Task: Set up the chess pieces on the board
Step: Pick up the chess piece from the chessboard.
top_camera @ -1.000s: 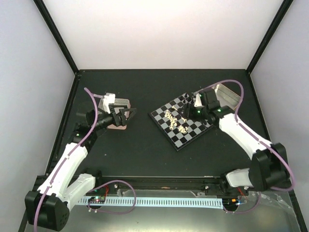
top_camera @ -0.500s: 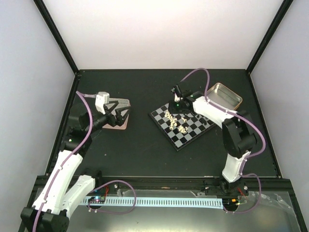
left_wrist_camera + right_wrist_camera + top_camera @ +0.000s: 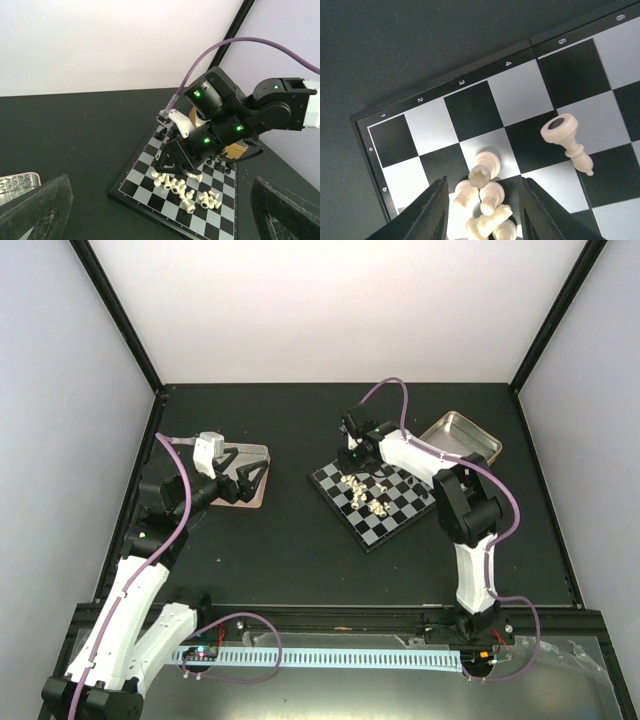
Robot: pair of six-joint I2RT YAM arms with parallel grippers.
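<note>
Your right arm (image 3: 462, 502) stretches across the board (image 3: 395, 518) to its far left edge. The right gripper (image 3: 485, 212) points down, jaws apart, astride a heap of cream chess pieces (image 3: 482, 192). One more toppled piece (image 3: 566, 136) lies just beside them. The rim reads 1, 2, 3, 4 and a, b; the marks further along are blurred. Your left gripper (image 3: 248, 476) hovers spread wide above a tin (image 3: 258, 451), which is cut off in its wrist view.

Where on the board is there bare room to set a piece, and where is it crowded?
Free: squares of the board along its numbered rim, up to the lone fallen piece. Crowded: the heap of white pieces under the open right gripper.
</note>
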